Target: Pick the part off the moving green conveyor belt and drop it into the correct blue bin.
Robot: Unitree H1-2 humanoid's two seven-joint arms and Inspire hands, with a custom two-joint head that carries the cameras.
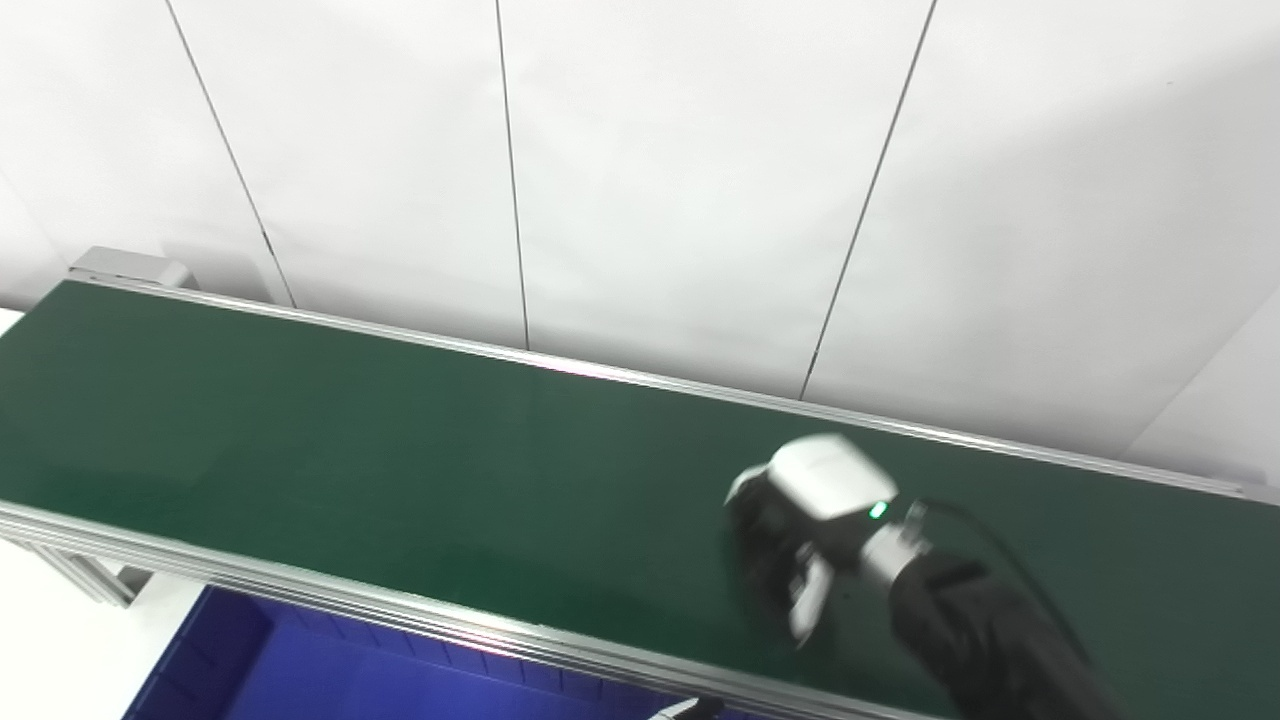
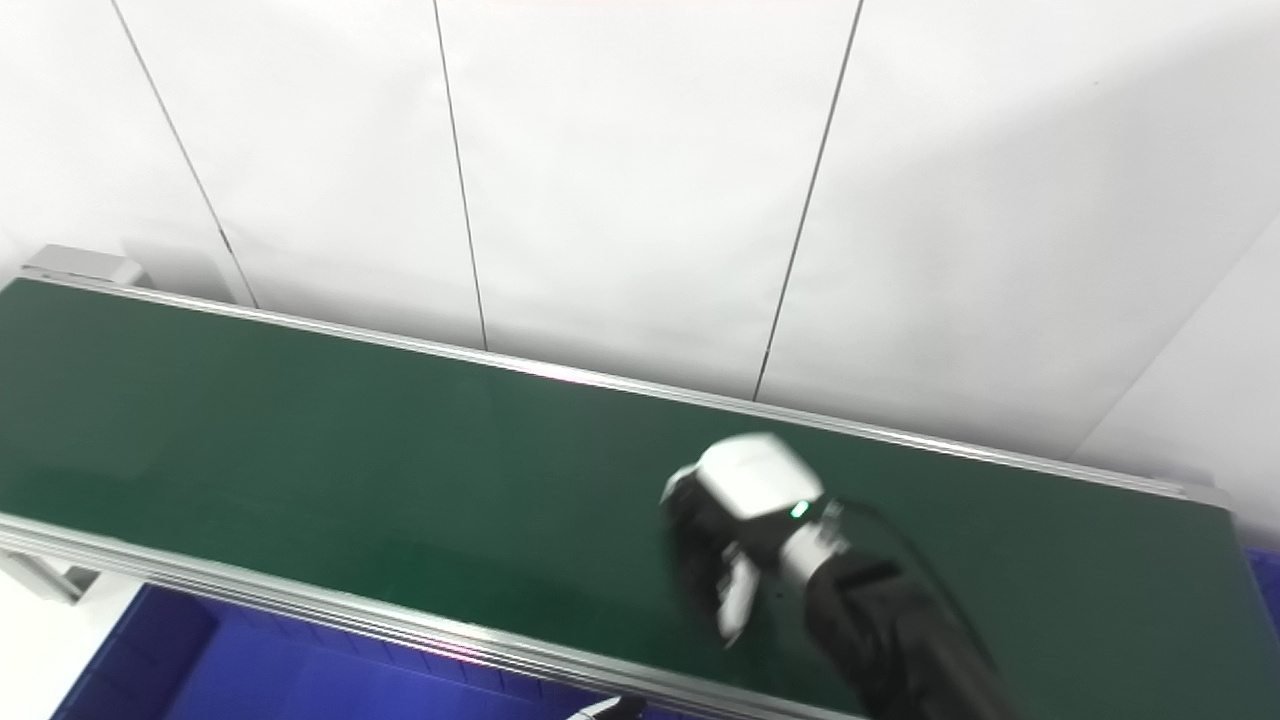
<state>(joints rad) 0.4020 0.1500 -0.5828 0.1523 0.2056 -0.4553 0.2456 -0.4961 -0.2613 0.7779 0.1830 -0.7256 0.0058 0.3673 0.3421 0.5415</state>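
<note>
The green conveyor belt (image 1: 400,470) runs from the left edge to the right, and no loose part shows on it. My right hand (image 1: 800,540) hovers over the belt's right half, near its front rail. It is blurred, its white back faces up and its dark fingers (image 1: 770,570) curl down toward the belt. Anything under the palm is hidden, so I cannot tell if it holds a part. A small white and black tip (image 1: 690,708) pokes in at the bottom edge. It may be my left hand, with too little showing to judge.
A blue bin (image 1: 300,670) with ribbed walls sits below the belt's front rail (image 1: 300,590) at the lower left. Another bit of blue (image 2: 1262,570) shows past the belt's right end. A white panelled wall stands behind the belt.
</note>
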